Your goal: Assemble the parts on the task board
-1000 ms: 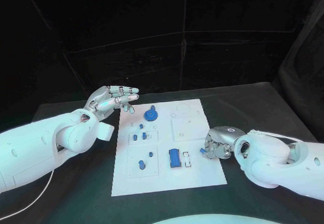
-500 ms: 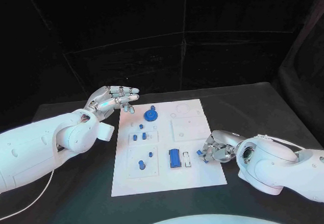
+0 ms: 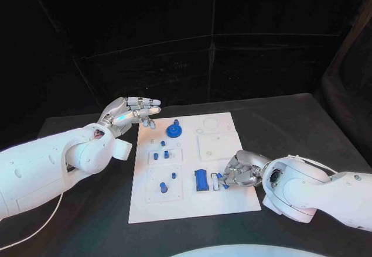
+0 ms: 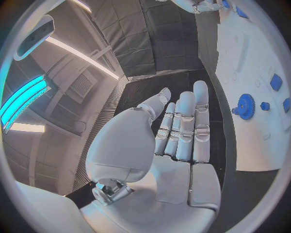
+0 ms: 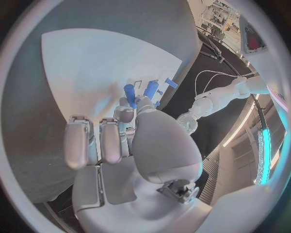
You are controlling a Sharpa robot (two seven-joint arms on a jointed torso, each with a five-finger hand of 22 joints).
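The black table (image 3: pixel 304 121) carries the flat white rectangular task board (image 3: pixel 228 202), which lies between the two white arms. The left hand (image 3: pixel 133 112) hangs above the table just off the board's far left corner, holding nothing, its silver fingers (image 4: pixel 185 126) stretched out side by side and only slightly bent. Beside those fingers, on the board, stands the round blue toothed gear (image 3: pixel 174 131), apart from them; in the left wrist view the same gear (image 4: pixel 246 106) lies past the fingertips with nothing between.

The right hand (image 3: pixel 239 171) sits low over the board's right edge, its fingers curled inward. In the right wrist view a small blue part (image 5: pixel 130 93) shows at the tips of the thumb and a neighbouring finger, which appear to pinch it, though the hand's own bulk hides the contact. Just beyond the right hand lies the blue rectangular block (image 3: pixel 201 181) with an empty white outlined slot beside it. Farther from that hand, toward the left arm, several small blue pegs (image 3: pixel 164 187) stand in the shallow square recesses of the board, well apart from both hands.
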